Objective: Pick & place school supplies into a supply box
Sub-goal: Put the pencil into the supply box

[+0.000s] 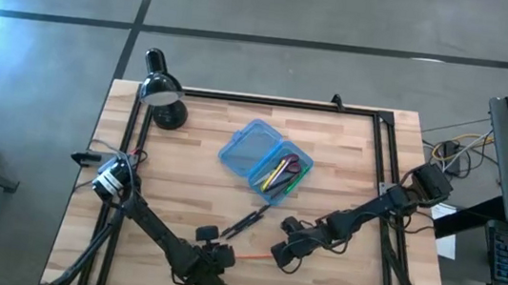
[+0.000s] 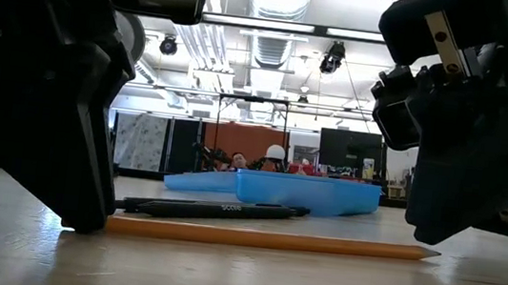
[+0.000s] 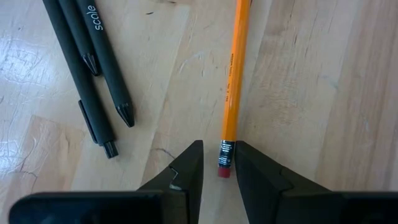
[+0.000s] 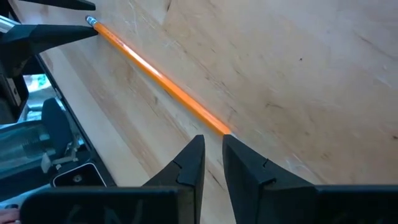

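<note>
Task judged partly done. The supply box (image 1: 257,157) is seen lid-open mid-tabletop, with several pens and what looks like the red-handled scissors (image 1: 283,173) already inside. Left out: the orange pencil (image 1: 256,255) near the front edge and three black pens (image 1: 245,224) between it and the box.

The pencil is bracketed at both ends: the left gripper (image 3: 219,163) at the eraser end, jaws slightly apart and not yet clamped; the right gripper (image 4: 212,151) at the tip, jaws nearly together, nothing held.

The black desk lamp (image 1: 164,94) stands at the back-left corner, well clear. The pens lie just beside the pencil and could be nudged.
</note>
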Controlling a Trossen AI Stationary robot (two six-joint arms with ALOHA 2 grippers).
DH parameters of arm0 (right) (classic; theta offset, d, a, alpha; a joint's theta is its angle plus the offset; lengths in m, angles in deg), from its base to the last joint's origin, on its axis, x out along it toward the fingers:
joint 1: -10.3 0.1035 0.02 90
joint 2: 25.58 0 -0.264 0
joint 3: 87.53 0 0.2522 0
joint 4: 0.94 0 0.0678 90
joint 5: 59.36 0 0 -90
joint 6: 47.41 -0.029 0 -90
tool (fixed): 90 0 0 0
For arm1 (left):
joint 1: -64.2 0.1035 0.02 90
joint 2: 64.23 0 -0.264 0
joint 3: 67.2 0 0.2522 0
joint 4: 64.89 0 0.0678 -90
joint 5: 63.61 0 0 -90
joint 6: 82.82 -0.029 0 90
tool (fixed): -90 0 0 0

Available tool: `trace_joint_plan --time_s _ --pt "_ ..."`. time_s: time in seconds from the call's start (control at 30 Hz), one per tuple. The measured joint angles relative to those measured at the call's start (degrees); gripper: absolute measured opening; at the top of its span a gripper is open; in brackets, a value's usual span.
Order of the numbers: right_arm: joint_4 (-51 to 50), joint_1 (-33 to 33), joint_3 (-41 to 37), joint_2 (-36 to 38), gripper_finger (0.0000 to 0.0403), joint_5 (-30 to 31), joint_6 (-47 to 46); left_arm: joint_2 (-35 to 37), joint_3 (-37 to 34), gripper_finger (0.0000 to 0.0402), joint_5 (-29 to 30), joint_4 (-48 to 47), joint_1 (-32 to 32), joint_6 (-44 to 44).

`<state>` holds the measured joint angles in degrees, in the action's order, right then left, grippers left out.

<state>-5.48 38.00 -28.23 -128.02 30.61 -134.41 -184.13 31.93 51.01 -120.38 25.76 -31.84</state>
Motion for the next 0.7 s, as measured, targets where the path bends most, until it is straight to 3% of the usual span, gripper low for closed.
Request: trace_joint_plan --time_s 0.7 --pt "0.4 0.0 -0.2 -1.2 0.0050 -0.2 0.0 0.0 0.2 0.0076 -0.3 0.2 0.3 0.0"
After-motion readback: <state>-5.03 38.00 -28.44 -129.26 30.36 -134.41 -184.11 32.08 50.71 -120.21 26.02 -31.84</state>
